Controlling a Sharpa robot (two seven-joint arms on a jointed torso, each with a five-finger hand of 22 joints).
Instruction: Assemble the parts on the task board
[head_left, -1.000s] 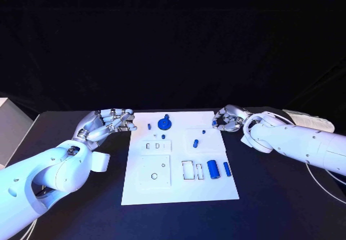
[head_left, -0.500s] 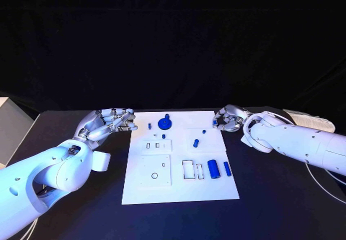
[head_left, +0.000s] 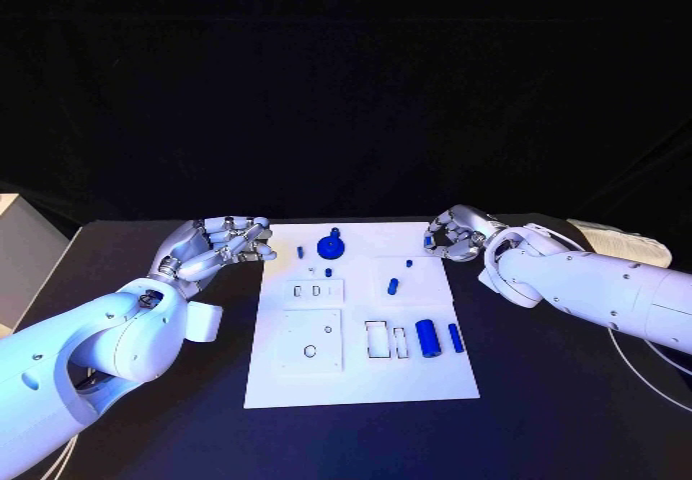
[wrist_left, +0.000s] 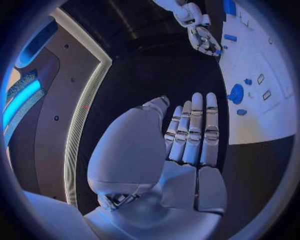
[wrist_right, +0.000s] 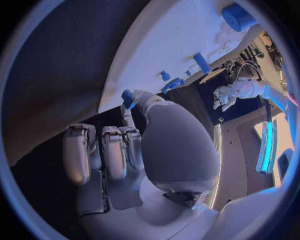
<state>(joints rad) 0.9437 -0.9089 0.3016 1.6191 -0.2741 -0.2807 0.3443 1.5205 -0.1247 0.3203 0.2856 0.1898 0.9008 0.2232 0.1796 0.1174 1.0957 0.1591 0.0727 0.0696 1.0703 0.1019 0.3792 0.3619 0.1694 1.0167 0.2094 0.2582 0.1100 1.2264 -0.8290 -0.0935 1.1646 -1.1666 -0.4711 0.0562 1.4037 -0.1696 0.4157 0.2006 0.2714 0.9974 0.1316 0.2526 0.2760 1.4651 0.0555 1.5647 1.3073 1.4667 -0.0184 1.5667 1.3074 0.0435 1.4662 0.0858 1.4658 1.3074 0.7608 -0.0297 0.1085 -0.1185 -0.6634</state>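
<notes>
White board (head_left: 361, 385) lies mid-bench (head_left: 562, 420), long axis 12–6. On it: blue knob (head_left: 329, 243) near the 12 edge w/ a small blue peg (head_left: 300, 253) at its 9 and another small piece (head_left: 327, 272) just at its 6; a tiny blue bit (head_left: 408, 264) and a short blue pin (head_left: 392, 286) in the 2 o'clock quarter; toward 4, a fat blue cylinder (head_left: 427, 337) w/ a slimmer blue bar (head_left: 454, 337) just at its 3, both lying lengthwise 12–6, apart from each other. White slots (head_left: 384, 340) sit at the cylinder's 9; a small ring mark (head_left: 310, 351) shows at abt 7. L hand (head_left: 219, 245) is off the board at its 10 corner, fingers extended close together over the bench, nothing in them as far as head view shows; L wrist view has the fingers (wrist_left: 194, 130) lying side by side, extended, nothing between them – released. R hand (head_left: 456, 238) is at the board's 1 corner, fingers bunched; R wrist view shows a small blue part (wrist_right: 127, 98) pinched at the fingertips, just off the board edge (wrist_right: 125, 75). So R hand is grasping that part. White box (head_left: 18, 250) at the bench's 9 edge, well apart from board.
</notes>
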